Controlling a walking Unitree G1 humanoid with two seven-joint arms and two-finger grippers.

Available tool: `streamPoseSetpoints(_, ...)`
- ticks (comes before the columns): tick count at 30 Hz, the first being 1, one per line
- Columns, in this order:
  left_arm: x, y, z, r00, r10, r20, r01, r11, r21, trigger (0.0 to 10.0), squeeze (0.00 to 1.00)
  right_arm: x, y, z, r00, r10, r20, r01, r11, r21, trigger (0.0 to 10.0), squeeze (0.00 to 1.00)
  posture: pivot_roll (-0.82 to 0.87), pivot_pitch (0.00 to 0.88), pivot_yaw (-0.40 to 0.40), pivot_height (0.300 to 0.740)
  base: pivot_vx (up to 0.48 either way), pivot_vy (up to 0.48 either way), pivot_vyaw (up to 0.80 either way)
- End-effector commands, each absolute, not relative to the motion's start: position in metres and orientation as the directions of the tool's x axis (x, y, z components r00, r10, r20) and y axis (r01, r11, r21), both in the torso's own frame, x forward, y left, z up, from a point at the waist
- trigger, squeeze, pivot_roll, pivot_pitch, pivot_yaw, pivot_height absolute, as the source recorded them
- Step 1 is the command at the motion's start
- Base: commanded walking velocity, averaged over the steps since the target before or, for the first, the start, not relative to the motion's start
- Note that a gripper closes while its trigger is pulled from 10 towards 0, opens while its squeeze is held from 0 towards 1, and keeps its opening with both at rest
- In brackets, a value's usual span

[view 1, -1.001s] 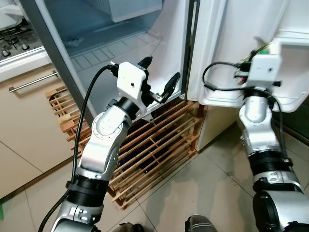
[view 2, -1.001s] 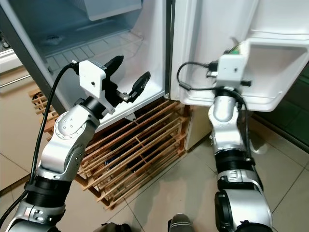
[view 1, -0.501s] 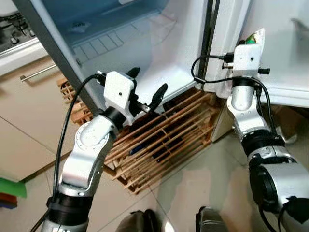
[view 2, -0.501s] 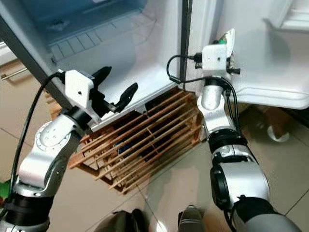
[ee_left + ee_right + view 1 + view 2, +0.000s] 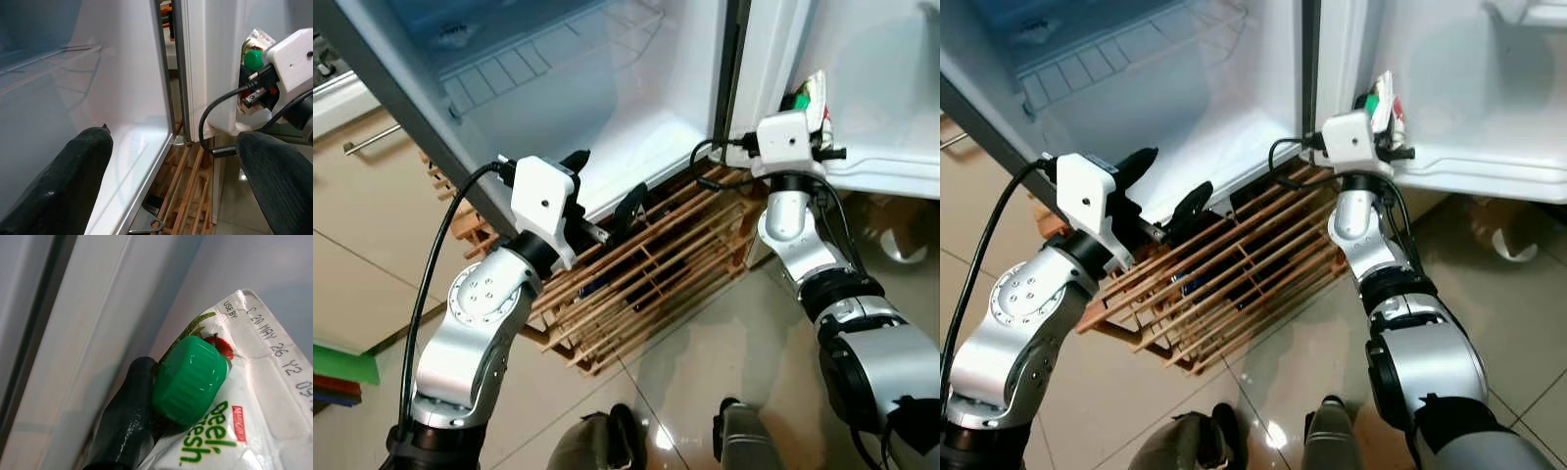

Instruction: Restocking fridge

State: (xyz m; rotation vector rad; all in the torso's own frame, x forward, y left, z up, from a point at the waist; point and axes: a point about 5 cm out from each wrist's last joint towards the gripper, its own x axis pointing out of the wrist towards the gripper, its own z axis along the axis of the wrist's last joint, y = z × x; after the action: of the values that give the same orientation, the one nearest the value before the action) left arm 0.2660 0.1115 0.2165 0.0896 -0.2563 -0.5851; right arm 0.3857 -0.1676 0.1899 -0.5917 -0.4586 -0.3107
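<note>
- Two silver arms reach toward an open fridge point(image 5: 636, 88), whose white interior and ribbed floor show at the top of the head views.
- The right gripper point(image 5: 1383, 116) is raised at the bottom corner of the fridge door point(image 5: 891, 88), close to the hinge side, and its fingers are closed on a juice carton point(image 5: 244, 396).
- The carton is white with green lettering, a red fruit picture and a printed use-by date along its top seam; its green screw cap point(image 5: 190, 379) fills the middle of the right wrist view.
- One black finger point(image 5: 124, 426) of the right gripper lies against the carton just below the cap, touching it.
- In the head views the carton's top pokes up behind the white wrist camera housing point(image 5: 783, 145), against the inner face of the door, above the door's lower edge.
- Whether the carton stands on a door shelf cannot be told.
- The left gripper point(image 5: 602, 191) is held in front of the lower edge of the fridge compartment, its fingers spread wide apart and holding nothing.
- In the left wrist view the two black fingertips point(image 5: 73, 181) frame the fridge's white side wall and the gap at the door hinge, with the carton's cap visible beyond.
- A wooden slatted rack point(image 5: 646, 284) lies on the tiled floor point(image 5: 724, 362) under the fridge, between the two arms.
- A beige cabinet point(image 5: 362, 196) with a metal bar handle stands to the robot's left of the fridge.
</note>
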Motion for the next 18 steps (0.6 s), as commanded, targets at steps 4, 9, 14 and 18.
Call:
streamPoseSetpoints(4, 0.263, 0.118, 0.217, 0.817, -0.542, 0.196, 0.517, 0.840, 0.168, 10.0, 0.00, 0.384, -0.162, 0.173, 0.890, -0.136, 0.435, 0.364, 0.786, -0.499, 10.0, 0.00, 0.04, 0.269, 0.220, 0.740, 0.000, 0.000, 0.00)
streamPoseSetpoints(9, 0.265, 0.117, 0.220, 0.813, -0.546, 0.202, 0.519, 0.837, 0.172, 10.0, 0.00, 0.386, -0.164, 0.168, 0.916, -0.214, 0.338, 0.334, 0.875, -0.351, 10.0, 0.00, 0.03, 0.261, 0.220, 0.740, 0.000, 0.000, 0.00)
streamPoseSetpoints(14, 0.267, 0.116, 0.221, 0.811, -0.548, 0.206, 0.521, 0.836, 0.171, 10.0, 0.00, 0.387, -0.162, 0.161, 0.941, -0.229, 0.249, 0.285, 0.933, -0.218, 10.0, 0.00, 0.02, 0.258, 0.216, 0.740, 0.000, 0.000, 0.00)
streamPoseSetpoints(18, 0.268, 0.113, 0.221, 0.803, -0.557, 0.211, 0.532, 0.830, 0.165, 10.0, 0.00, 0.387, -0.164, 0.153, 0.959, -0.238, 0.152, 0.246, 0.969, -0.036, 10.0, 0.00, 0.00, 0.253, 0.207, 0.740, 0.000, 0.000, 0.00)
